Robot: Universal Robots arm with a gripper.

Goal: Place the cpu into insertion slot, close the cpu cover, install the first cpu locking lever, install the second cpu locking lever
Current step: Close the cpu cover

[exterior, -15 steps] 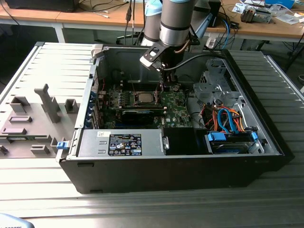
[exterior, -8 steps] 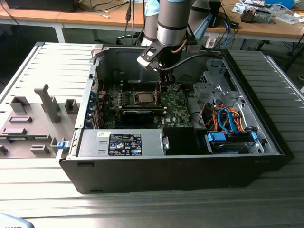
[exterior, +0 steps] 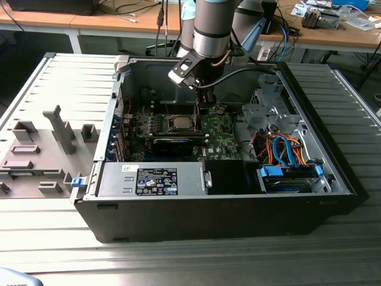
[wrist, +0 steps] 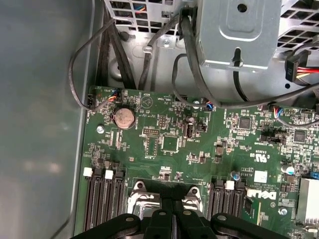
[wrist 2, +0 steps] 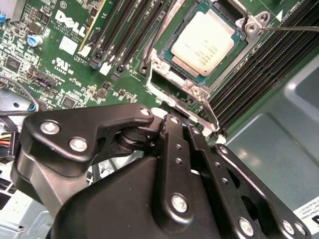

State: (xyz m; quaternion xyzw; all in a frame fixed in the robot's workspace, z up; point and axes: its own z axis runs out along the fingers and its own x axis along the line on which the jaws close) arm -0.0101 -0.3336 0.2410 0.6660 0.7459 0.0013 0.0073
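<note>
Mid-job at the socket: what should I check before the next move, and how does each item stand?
1. cpu seated in insertion slot: ok.
2. cpu cover down around the cpu: not yet, it still stands open.
3. Both locking levers latched: cannot tell.
4. Nothing lying on the cpu's top: ok.
5. gripper close by the slot's edge: ok.

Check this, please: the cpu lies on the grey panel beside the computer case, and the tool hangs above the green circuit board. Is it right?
Not quite. The cpu does not lie on the grey panel: the second wrist view shows it seated in the insertion slot on the green circuit board. The tool does hang above that board.
</note>
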